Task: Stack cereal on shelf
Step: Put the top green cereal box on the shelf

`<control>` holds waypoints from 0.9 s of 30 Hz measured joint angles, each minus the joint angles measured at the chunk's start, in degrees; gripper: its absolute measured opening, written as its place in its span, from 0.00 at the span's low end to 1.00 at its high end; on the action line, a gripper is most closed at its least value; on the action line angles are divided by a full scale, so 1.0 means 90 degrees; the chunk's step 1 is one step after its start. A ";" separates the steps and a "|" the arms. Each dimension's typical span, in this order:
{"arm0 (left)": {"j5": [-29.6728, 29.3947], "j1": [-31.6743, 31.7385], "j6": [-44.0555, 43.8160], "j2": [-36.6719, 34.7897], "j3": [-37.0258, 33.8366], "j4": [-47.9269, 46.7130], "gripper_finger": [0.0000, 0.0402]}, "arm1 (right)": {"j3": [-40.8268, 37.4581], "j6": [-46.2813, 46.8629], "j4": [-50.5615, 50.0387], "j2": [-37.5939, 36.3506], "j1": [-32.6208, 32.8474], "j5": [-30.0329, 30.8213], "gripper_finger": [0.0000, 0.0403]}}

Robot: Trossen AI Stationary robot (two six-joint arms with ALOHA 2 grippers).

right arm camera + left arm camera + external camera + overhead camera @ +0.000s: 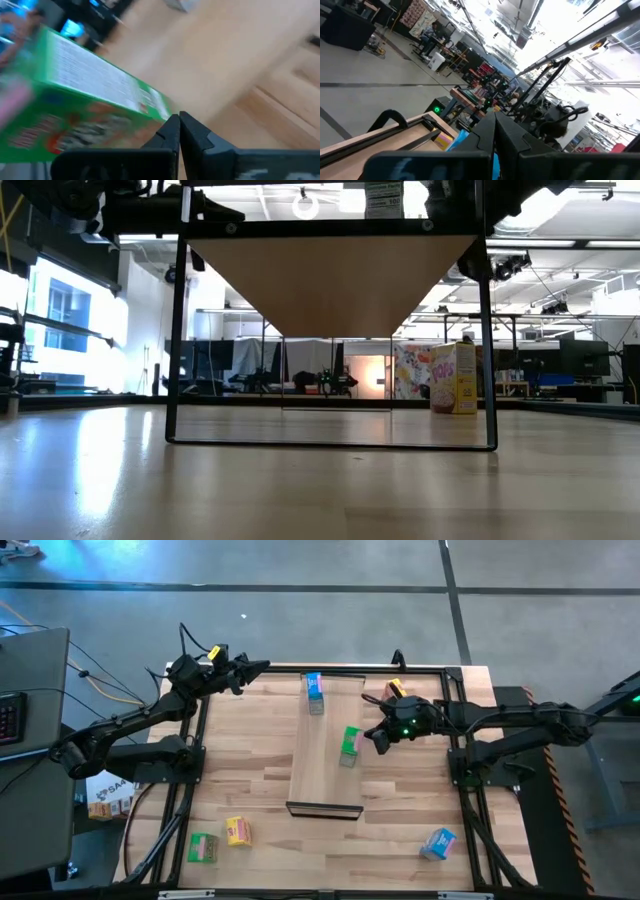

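The shelf (pixel 325 780) is a pale raised plank in the middle of the table; the low view shows its underside (pixel 330 280). A blue cereal box (pixel 315 692) stands on its far end. A green box (pixel 349 745) stands near its right edge. My right gripper (pixel 378 740) is shut, just right of this green box (pixel 90 105). My left gripper (pixel 258 667) is shut in the air over the far-left of the table, pointing toward the shelf. On the tabletop, near side, are a yellow box (pixel 238 831), a green box (pixel 203 847) and a blue box (pixel 438 842). My right gripper (pixel 178 120) has its shut fingertips at the green box's near lower corner (pixel 162 112), coming slanted downward from the table's right side. I cannot tell whether they touch it. The box stands on the shelf.
A yellow-orange box (pixel 395 690) stands on the table right of the shelf's far end, behind my right arm; it also shows upright in the low view (pixel 453 377). Dark frame legs (pixel 178 330) hold up the shelf. Bare tabletop lies left of the shelf.
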 joint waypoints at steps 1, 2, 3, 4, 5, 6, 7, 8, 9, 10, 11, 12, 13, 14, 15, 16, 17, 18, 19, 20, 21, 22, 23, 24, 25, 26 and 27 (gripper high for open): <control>0.0000 0.0001 0.0000 0.0000 0.0000 0.0001 0.00 | 0.0000 0.0002 -0.0165 0.0000 -0.0021 -0.0049 0.00; 0.0000 0.0000 0.0000 0.0000 0.0000 0.0001 0.00 | 0.0000 0.0005 -0.0299 0.0000 -0.0035 -0.0135 0.00; 0.0000 -0.0001 0.0000 0.0000 0.0000 0.0000 0.00 | 0.0000 0.0021 -0.0386 0.0000 -0.0039 -0.0275 0.00; 0.0000 0.0000 0.0000 0.0001 0.0000 0.0001 0.00 | 0.0000 0.0069 -0.0405 0.0000 -0.0037 -0.0477 0.00; 0.0000 0.0000 0.0000 0.0000 0.0000 0.0000 0.00 | 0.0000 0.0134 -0.0406 0.0000 -0.0020 -0.0704 0.00; 0.0000 0.0001 0.0000 0.0000 0.0000 0.0001 0.00 | 0.0000 0.0176 -0.0395 0.0000 0.0020 -0.0911 0.00; 0.0000 0.0001 0.0000 0.0000 0.0000 0.0000 0.00 | 0.0000 0.0172 -0.0373 0.0000 0.0062 -0.1052 0.00; 0.0000 -0.0001 0.0000 0.0001 0.0000 0.0000 0.00 | 0.0000 0.0177 -0.0322 0.0000 0.0108 -0.1139 0.00; 0.0000 0.0000 0.0000 0.0000 0.0000 0.0000 0.00 | 0.0000 0.0191 -0.0241 0.0000 0.0153 -0.1196 0.00; 0.0000 0.0001 0.0000 0.0000 0.0000 0.0002 0.00 | 0.0000 0.0219 -0.0148 0.0000 0.0195 -0.1252 0.00; 0.0000 0.0001 0.0000 0.0000 0.0000 0.0000 0.00 | 0.0000 0.0254 -0.0053 0.0000 0.0231 -0.1286 0.00; 0.0000 0.0001 0.0000 0.0000 0.0000 0.0000 0.00 | 0.0000 0.0302 0.0040 0.0000 0.0265 -0.1296 0.00; 0.0000 -0.0001 0.0000 0.0000 0.0000 0.0000 0.00 | 0.0000 0.0319 0.0134 0.0002 0.0285 -0.1289 0.00; -0.0002 -0.0001 0.0000 0.0000 0.0000 0.0000 0.00 | 0.0000 0.0325 0.0211 0.0002 0.0306 -0.1232 0.00; -0.0008 -0.0001 0.0000 0.0000 0.0000 0.0000 0.00 | 0.0000 0.0333 0.0264 0.0002 0.0318 -0.1131 0.00; -0.0018 0.0000 0.0000 0.0000 0.0000 0.0000 0.00 | 0.0000 0.0336 0.0296 0.0002 0.0314 -0.1044 0.00; -0.0022 0.0001 0.0000 0.0000 0.0000 0.0000 0.00 | 0.0000 0.0336 0.0302 0.0002 0.0302 -0.0943 0.00; -0.0022 0.0001 0.0000 0.0002 0.0000 0.0000 0.00 | 0.0000 0.0316 0.0301 0.0002 0.0288 -0.0840 0.00; -0.0022 0.0001 -0.0002 0.0000 0.0000 0.0000 0.00 | 0.0000 0.0297 0.0300 0.0002 0.0263 -0.0774 0.00; -0.0022 -0.0001 -0.0002 0.0000 0.0000 0.0000 0.00 | 0.0000 0.0285 0.0300 0.0002 0.0237 -0.0761 0.00; -0.0022 0.0001 -0.0002 0.0000 0.0000 0.0000 0.00 | 0.0000 0.0284 0.0302 0.0002 0.0203 -0.0750 0.00; -0.0022 0.0001 -0.0002 0.0001 0.0000 0.0000 0.00 | 0.0000 0.0285 0.0311 0.0003 0.0167 -0.0748 0.00; -0.0022 -0.0001 -0.0002 0.0000 0.0000 0.0000 0.00 | 0.0000 0.0287 0.0349 0.0005 0.0133 -0.0750 0.00; -0.0022 -0.0001 -0.0002 0.0000 0.0000 0.0000 0.00 | 0.0000 0.0287 0.0407 0.0005 0.0103 -0.0753 0.00; -0.0022 0.0001 -0.0002 0.0000 0.0000 0.0000 0.00 | 0.0000 0.0287 0.0482 0.0005 0.0079 -0.0772 0.00; -0.0022 0.0001 -0.0002 0.0000 0.0000 0.0000 0.00 | 0.0000 0.0285 0.0549 0.0005 0.0050 -0.0799 0.00; -0.0022 0.0001 -0.0002 0.0000 0.0000 0.0000 0.00 | 0.0000 0.0287 0.0611 0.0005 0.0041 -0.0814 0.00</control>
